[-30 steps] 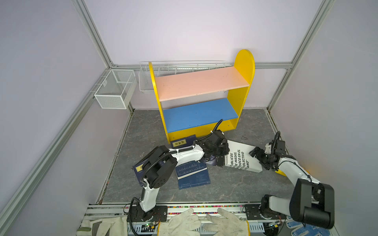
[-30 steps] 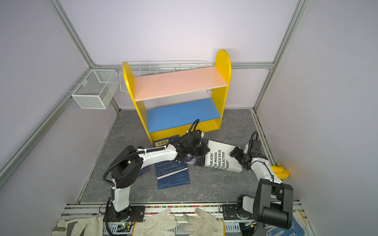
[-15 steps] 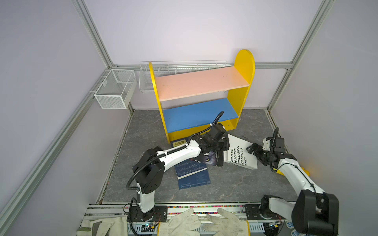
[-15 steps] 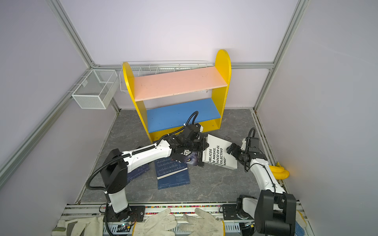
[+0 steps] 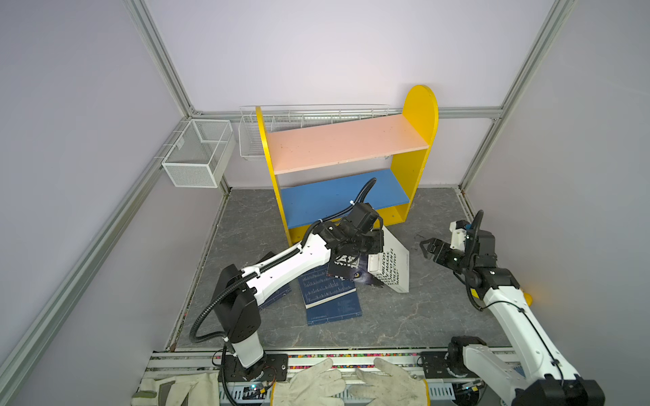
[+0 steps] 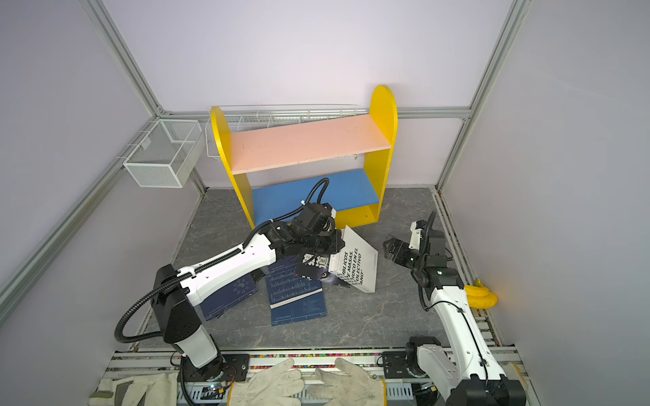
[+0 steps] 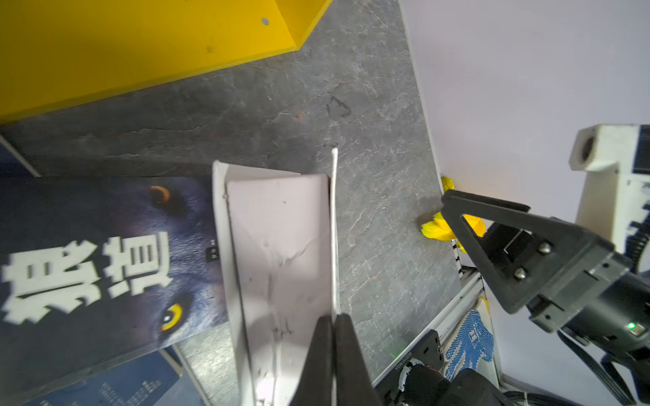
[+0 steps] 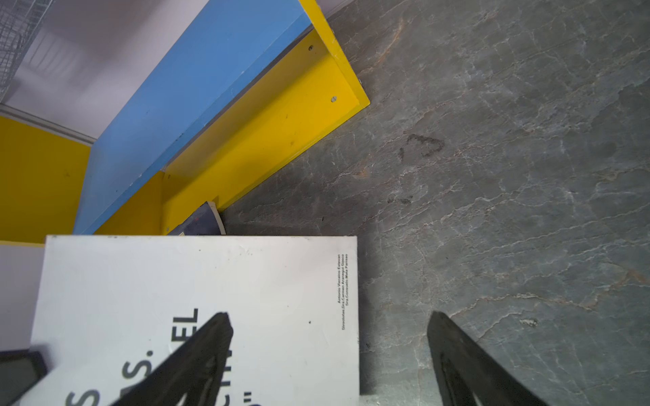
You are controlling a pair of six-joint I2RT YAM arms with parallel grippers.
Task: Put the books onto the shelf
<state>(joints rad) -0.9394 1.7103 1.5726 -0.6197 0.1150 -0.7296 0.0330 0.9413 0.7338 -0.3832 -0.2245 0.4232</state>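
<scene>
My left gripper (image 7: 334,321) is shut on the front cover of the large white book (image 5: 395,267), (image 7: 281,246), which stands tilted up off the floor just in front of the shelf (image 5: 344,144), (image 6: 302,140). A black book with wolf eyes (image 5: 346,272), (image 7: 105,253) lies beside it. Two navy books (image 5: 329,297) lie flat nearer the front, one (image 6: 228,298) partly under my left arm. My right gripper (image 5: 427,247), (image 8: 329,318) is open to the right of the white book (image 8: 176,281), whose outer edge shows between its fingers without touching them.
White wire baskets (image 5: 197,154) hang on the back left wall and behind the shelf (image 5: 309,116). A yellow object (image 6: 482,297) lies by the right wall behind my right arm. Work gloves (image 5: 351,383) rest on the front rail.
My left arm has stretched toward the shelf and tipped the white book up from lying flat. My right gripper has drifted slightly back and left, staying open.
</scene>
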